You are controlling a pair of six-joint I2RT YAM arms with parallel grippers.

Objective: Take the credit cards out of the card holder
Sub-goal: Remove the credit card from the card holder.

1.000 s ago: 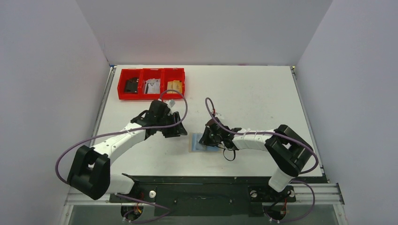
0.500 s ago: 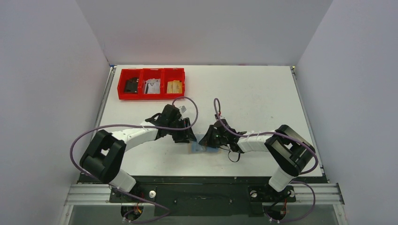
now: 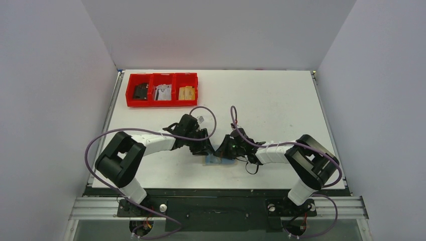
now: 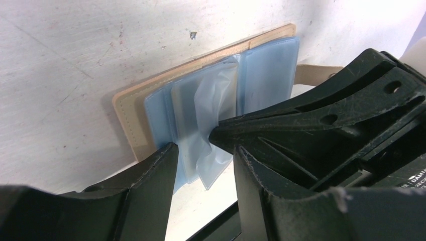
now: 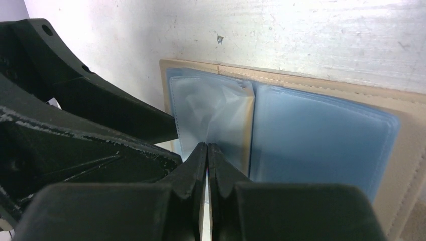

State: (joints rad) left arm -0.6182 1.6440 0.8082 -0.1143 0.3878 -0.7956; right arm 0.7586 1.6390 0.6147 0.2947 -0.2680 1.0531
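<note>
Left wrist view — found left gripper (image 4: 193, 140) parted astride the plastic sleeves (image 4: 187, 108), card holder (image 4: 128, 114) flat beneath; right gripper (image 5: 207, 146) pinched together opposite. Advise closing on one card, withdrawing level.

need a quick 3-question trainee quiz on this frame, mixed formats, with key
1. True or false: the card holder lies folded shut on the table.
2. Which hand has its fingers pressed together? A) left B) right C) both
3. Fill in: the red tray has ___ compartments.
Key: 1 false, it lies open with its blue plastic sleeves showing. 2 B, the right hand is shut; the left hand stands open. 3 three.
</note>
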